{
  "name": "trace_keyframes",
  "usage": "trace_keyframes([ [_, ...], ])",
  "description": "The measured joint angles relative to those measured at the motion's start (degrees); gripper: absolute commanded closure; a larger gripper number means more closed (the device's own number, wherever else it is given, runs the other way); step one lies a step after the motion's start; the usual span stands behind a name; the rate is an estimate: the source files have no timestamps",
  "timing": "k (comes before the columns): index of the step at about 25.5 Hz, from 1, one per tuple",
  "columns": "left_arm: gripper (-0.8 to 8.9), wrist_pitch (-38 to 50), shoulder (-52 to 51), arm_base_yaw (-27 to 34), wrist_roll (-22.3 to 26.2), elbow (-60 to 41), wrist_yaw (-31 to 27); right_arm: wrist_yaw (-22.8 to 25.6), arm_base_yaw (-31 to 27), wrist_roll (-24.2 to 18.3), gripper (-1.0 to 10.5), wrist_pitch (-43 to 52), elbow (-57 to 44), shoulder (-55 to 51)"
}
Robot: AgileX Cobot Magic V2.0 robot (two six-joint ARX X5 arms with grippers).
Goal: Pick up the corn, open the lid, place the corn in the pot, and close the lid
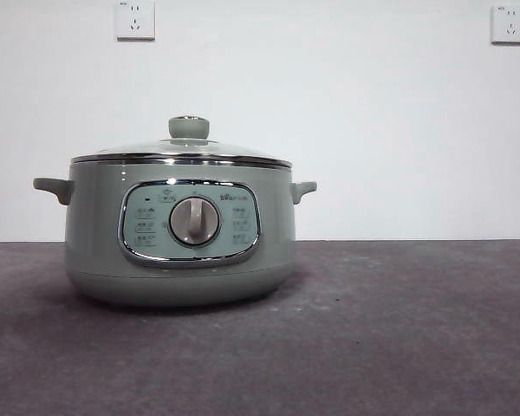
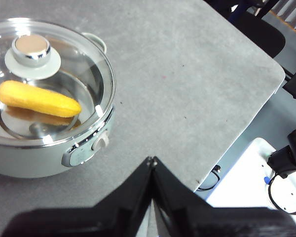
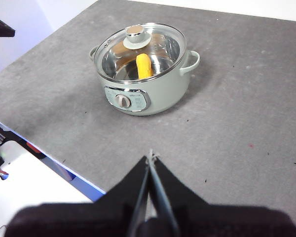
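The sage-green pot stands on the grey table, left of centre in the front view. The glass lid with its green knob sits closed on it. The yellow corn lies inside the pot under the lid; it also shows in the right wrist view. My left gripper is shut and empty, above the table beside the pot. My right gripper is shut and empty, high above the table in front of the pot. Neither gripper shows in the front view.
The grey table runs wide to the right of the pot. Two wall sockets sit on the white wall behind. The table's edge and a white stand with cables lie beyond it.
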Motion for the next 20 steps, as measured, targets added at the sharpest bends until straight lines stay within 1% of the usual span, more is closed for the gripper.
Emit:
trace_keyframes([
  [2, 8.15, 0.72, 0.02, 0.00, -0.02, 0.00, -1.11, 0.00, 0.00, 0.00, 9.5, 0.00, 0.00, 0.00],
  [5, 8.15, 3.34, 0.02, 0.00, 0.02, 0.00, -5.53, 0.00, 0.00, 0.00, 9.5, 0.00, 0.00, 0.00],
  [7, 8.15, 5.29, 0.02, 0.02, 0.15, 0.00, -10.47, 0.02, 0.00, 0.00, 9.5, 0.00, 0.00, 0.00],
  [9, 8.15, 7.80, -0.24, 0.98, 1.27, -0.04, -15.80, 0.02, 0.00, 0.00, 9.5, 0.00, 0.00, 0.00],
  [10, 8.15, 9.01, -0.48, 1.88, 2.08, -0.04, -17.42, 0.00, 0.00, 0.00, 9.5, 0.00, 0.00, 0.00],
  [11, 8.15, 10.54, -0.94, 3.19, 3.15, -0.07, -17.84, 0.02, 0.00, 0.02, 9.5, 0.00, 0.00, 0.00],
  [13, 8.15, 13.57, -2.40, 6.03, 5.09, -0.44, -16.90, 0.02, 0.00, 0.00, 9.5, 0.00, 0.00, 0.00],
  [16, 8.15, 19.34, -6.19, 10.93, 7.85, -2.51, -12.31, 0.02, 0.00, 0.00, 9.5, 0.00, 0.00, 0.00],
  [18, 8.15, 25.07, -9.35, 14.40, 9.60, -5.88, -9.73, 0.02, 0.00, 0.00, 9.5, 0.00, 0.00, 0.00],
  [20, 8.15, 30.49, -12.63, 17.29, 11.10, -10.34, -9.16, 0.02, 0.00, 0.00, 9.5, 0.00, 0.00, 0.00],
])
